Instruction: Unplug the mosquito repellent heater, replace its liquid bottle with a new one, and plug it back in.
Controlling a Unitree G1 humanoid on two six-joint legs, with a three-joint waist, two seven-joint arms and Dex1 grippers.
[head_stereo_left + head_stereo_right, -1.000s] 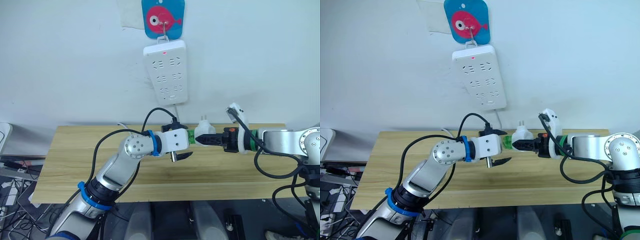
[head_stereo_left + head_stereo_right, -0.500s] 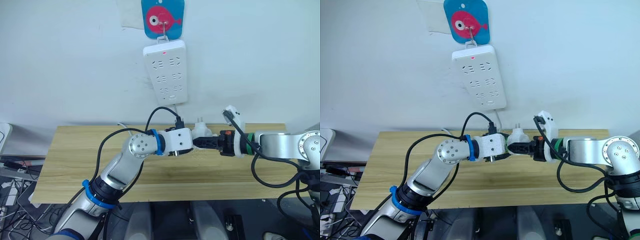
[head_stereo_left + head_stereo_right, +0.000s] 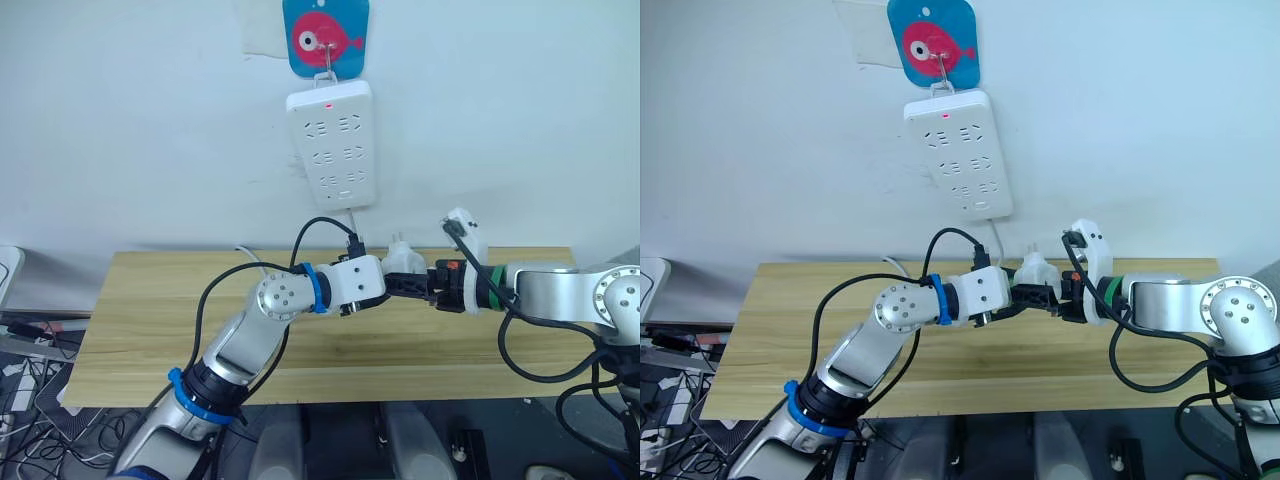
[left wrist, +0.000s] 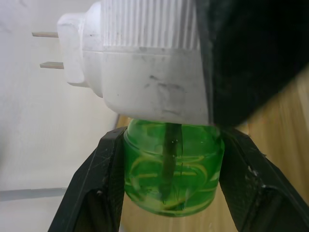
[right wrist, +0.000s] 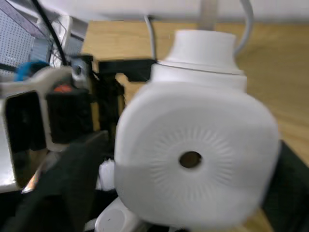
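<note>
- We have the mosquito repellent heater [image 3: 403, 262] out of the wall strip and held in the air between our two arms, above the wooden table [image 3: 140, 320] and below the power strip [image 3: 332, 143], its prongs pointing up.
- Our right gripper [image 3: 413, 284] is opening around the heater's white body; in the right wrist view the round vented face sits squarely between its fingers.
- Our left gripper [image 4: 171, 169] has its two black fingers [image 4: 96, 188] closed against the sides of the green liquid bottle [image 4: 174, 164], which is seated in the heater's underside.
- The step in hand, as we judge it, is fixing this bottle into the heater. To do it well we should make the right grip rigid so the body cannot turn, and turn the bottle about its own axis with the left wrist.
- We should squeeze no harder than needed: the bottle looks smooth and thin-walled, and its wick runs up into the heater.
- Both forearms lie nearly level and meet end to end, the left one reaching across from a bent elbow, the right one stretched inward.
</note>
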